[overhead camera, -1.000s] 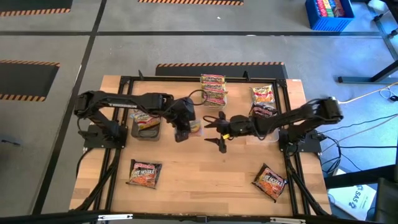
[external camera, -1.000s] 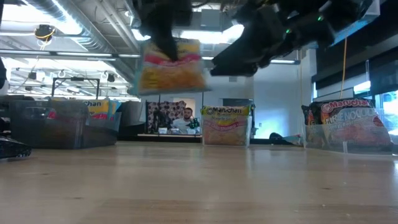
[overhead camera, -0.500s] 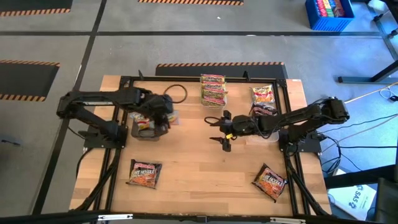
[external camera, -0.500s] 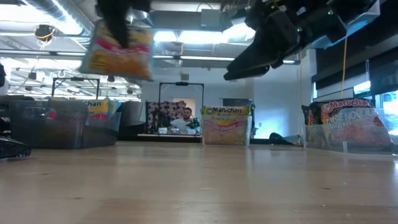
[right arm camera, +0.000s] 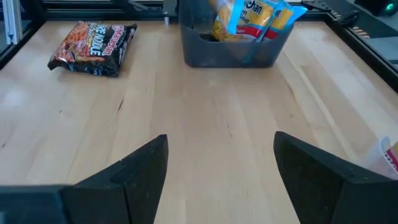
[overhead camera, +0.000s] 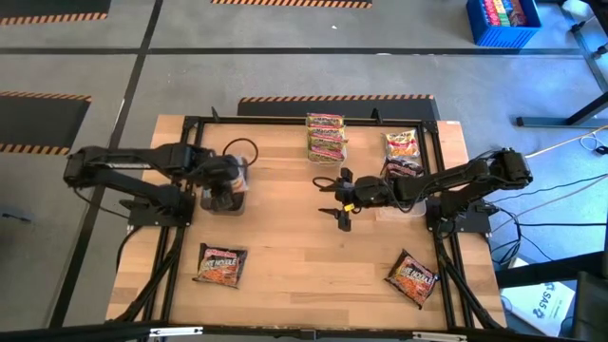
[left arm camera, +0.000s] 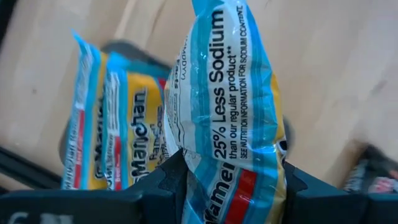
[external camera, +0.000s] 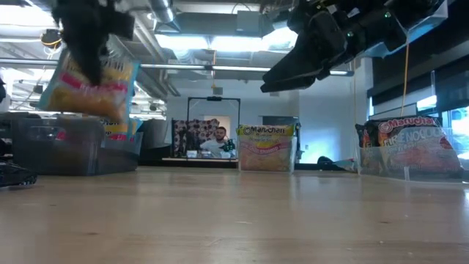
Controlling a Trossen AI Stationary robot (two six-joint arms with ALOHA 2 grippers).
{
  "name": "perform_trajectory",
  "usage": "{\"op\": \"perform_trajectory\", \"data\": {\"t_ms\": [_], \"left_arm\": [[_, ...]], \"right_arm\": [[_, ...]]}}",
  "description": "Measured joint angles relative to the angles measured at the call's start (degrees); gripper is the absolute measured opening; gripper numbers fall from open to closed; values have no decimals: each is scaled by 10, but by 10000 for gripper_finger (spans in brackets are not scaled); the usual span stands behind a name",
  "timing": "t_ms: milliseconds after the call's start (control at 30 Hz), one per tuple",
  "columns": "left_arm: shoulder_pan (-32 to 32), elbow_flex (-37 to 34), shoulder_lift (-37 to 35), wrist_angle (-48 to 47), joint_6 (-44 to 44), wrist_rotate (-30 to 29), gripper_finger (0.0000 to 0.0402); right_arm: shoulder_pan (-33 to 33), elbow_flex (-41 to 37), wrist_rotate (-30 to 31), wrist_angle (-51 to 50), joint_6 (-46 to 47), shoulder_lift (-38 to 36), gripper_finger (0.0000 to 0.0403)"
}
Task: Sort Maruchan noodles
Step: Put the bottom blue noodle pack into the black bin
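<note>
My left gripper is shut on a yellow and blue Maruchan noodle packet, which hangs over the dark grey tub on the table's left side. More yellow packets stand in that tub. Over the middle of the table my right gripper is open, with bare wood between its fingers. Two dark packets lie flat near the front. A stack of yellow-green packets stands at the far edge. My left gripper pinches the packet between its two fingers near the packet's upper end. The fingers come from above, pointing steeply down. The packet hangs below them, tilted and lifted clear, above the packets in the tub.
A second, clear tub with orange-red and dark packets stands at the far right. Black frame rails run around the table. A blue crate sits on the floor beyond. A person shows in the room behind.
My left gripper has carried the yellow packet from the table's middle toward the left edge, to above the left tub, tipping more steeply downward. The packet hangs lower than before, still clear of everything.
</note>
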Motion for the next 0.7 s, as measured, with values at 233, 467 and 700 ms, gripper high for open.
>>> {"op": "perform_trajectory", "data": {"t_ms": [233,467,700], "left_arm": [[25,-94,-3,58,0,3,126],[44,-139,-3,127,5,25,126],[52,-183,-3,168,4,18,127]], "right_arm": [[0,0,0,1,10,0,273],[0,0,0,0,15,0,273],[0,0,-1,0,16,0,273]]}}
